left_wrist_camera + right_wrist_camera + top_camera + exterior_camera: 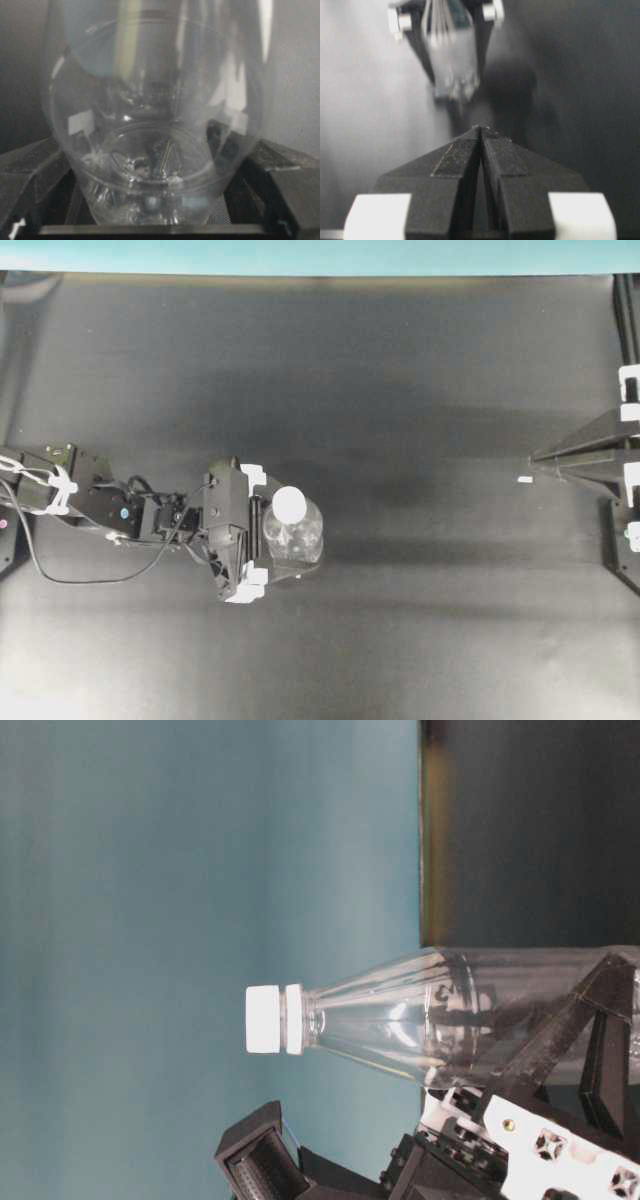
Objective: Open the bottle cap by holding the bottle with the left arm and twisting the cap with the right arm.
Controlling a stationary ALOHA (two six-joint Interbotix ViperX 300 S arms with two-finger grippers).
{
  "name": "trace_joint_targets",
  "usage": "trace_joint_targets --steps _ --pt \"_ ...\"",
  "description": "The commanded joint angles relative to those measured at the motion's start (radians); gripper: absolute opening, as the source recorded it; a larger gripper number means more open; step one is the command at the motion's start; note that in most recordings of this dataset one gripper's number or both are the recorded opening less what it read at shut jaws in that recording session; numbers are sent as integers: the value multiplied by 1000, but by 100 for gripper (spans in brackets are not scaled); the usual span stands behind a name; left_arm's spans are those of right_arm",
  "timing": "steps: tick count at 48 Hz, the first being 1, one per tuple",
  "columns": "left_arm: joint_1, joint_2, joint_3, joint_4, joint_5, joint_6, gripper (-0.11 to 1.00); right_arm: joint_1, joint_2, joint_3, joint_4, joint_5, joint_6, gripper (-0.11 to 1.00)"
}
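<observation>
left claw [262,532] spread around bottle [296,536], contact unclear; right claw [480,131] closed, well apart; bottle upright, cap [289,503] on top

The right arm [600,455] is cut off by the overhead view's right edge, the bottle [450,1015] runs off the table-level view's right edge and shows blurred in the right wrist view, and whether the left claw [268,540] touches it stays unclear.
</observation>
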Motion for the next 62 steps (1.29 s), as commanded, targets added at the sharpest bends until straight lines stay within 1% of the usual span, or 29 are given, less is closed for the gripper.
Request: trace_joint_targets --steps 1,5,9,13,16,19,22,25,27,32,34,36,42,46,49,52,57,62 --pt "-8 2 -5 3 -5 3 84 5 63 -74 14 87 8 1" --pt "-8 2 -2 5 -5 5 82 14 130 -141 29 161 8 1" --pt "-8 6 6 5 -12 5 82 15 198 -221 34 216 9 1" --pt "-9 11 11 3 -29 5 82 17 276 -308 34 278 26 1" --pt "-9 11 17 3 -44 5 82 17 348 -388 34 345 66 2" --pt "-11 11 20 3 -54 5 82 17 411 -449 34 405 120 8" --pt "-11 11 18 5 -57 5 82 15 468 -503 34 451 175 16" --pt "-12 11 18 5 -57 3 82 15 517 -548 34 482 222 29" --pt "-12 11 18 5 -57 3 82 15 551 -580 34 494 253 41" --pt "-14 11 17 3 -60 -3 82 20 615 -644 41 505 299 70" --pt "-15 11 15 5 -60 -5 82 21 638 -672 55 515 316 78" --pt "-15 11 14 3 -60 -6 82 20 664 -699 72 528 331 81" --pt "-17 11 11 3 -61 -6 82 20 769 -807 138 586 393 79" --pt "-18 11 11 5 -60 -6 82 18 839 -890 166 623 436 78" --pt "-18 11 12 5 -60 -6 82 21 890 -957 167 657 460 78" --pt "-18 11 12 5 -60 -6 82 28 948 -1025 167 690 468 77" --pt "-18 11 14 5 -61 -6 82 31 1025 -1104 167 726 471 77" --pt "-21 11 12 3 -60 -6 82 31 1089 -1173 167 755 494 77"
